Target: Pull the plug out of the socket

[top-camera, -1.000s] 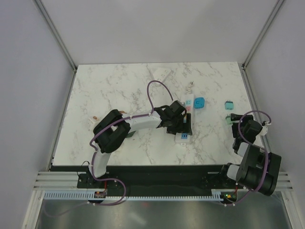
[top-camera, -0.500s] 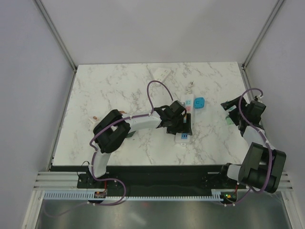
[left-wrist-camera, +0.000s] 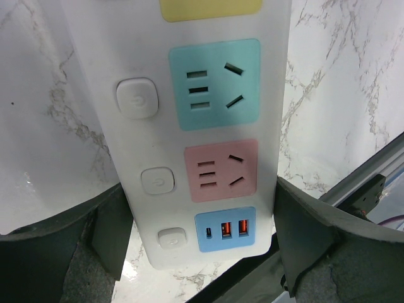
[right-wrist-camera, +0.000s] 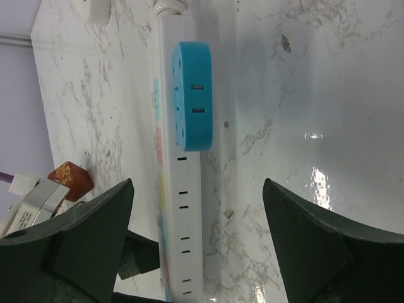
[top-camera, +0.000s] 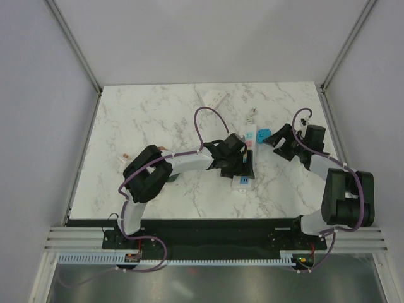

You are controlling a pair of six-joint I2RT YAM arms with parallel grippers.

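Note:
A white power strip [top-camera: 247, 154] lies in the middle of the marble table. My left gripper [top-camera: 242, 166] is shut on its near end; in the left wrist view [left-wrist-camera: 202, 252] both fingers [left-wrist-camera: 107, 230] press the strip's sides [left-wrist-camera: 208, 158] beside the pink and blue sockets. A blue plug [top-camera: 264, 136] sits in the strip's right side near the far end; in the right wrist view it shows as a blue block [right-wrist-camera: 192, 95] on the strip [right-wrist-camera: 186, 208]. My right gripper [top-camera: 273, 142] is open and empty, just right of the plug, its fingers [right-wrist-camera: 82, 246] wide apart [right-wrist-camera: 199, 246].
A white flat object [top-camera: 214, 98] lies at the table's back. A small reddish-brown object [top-camera: 126, 158] lies at the left, also seen in the right wrist view [right-wrist-camera: 69, 178]. The strip's cable [top-camera: 252, 115] runs towards the back.
My right arm has swung from the table's right near edge leftward and away, up to the blue plug. The left gripper and the strip have not moved.

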